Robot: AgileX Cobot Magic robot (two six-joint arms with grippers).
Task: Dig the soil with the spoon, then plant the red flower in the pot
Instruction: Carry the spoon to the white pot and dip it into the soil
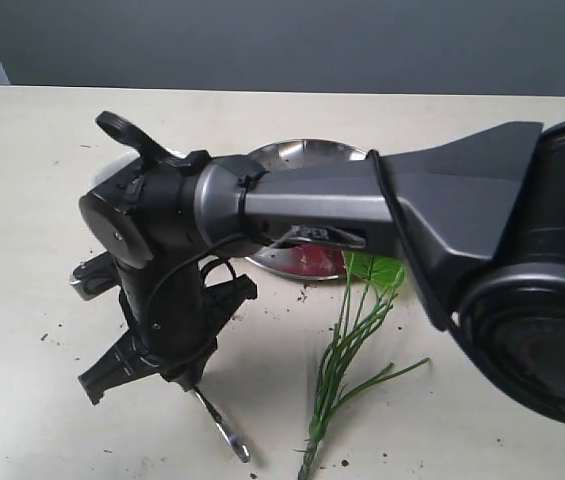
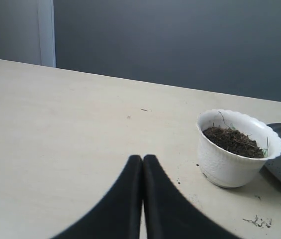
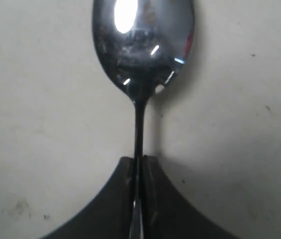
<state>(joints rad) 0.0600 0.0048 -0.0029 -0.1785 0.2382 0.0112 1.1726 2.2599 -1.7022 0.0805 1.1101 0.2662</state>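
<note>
The spoon is clamped in the right gripper. The jaws are clenched on the thin handle a short way behind the bowl, which pokes out past the fingertips. In the exterior view it slants down toward the table, near the front edge. Whether the bowl rests on the surface or hangs just above it is hard to tell from here.

It is a light, stiff piece of polished metal, so it should dig without bending. The smooth, narrow handle could twist or slide between the pads once the bowl meets resistance. A hold close to the bowl, as here, probably gives the best control.

The soil fills the pot almost to its scalloped rim, with loose crumbs on the table around it. It looks dry and fibrous, likely to spill if levered hard. The small pot may tip or skid under a sideways push.

The flower lies with its bloom on the steel plate and its stems out on the table. Its red bloom is mostly hidden under the arm. Its long stems look thin and springy, best pinched as a bunch low down.

The left gripper is closed on nothing, some way from the pot.
</note>
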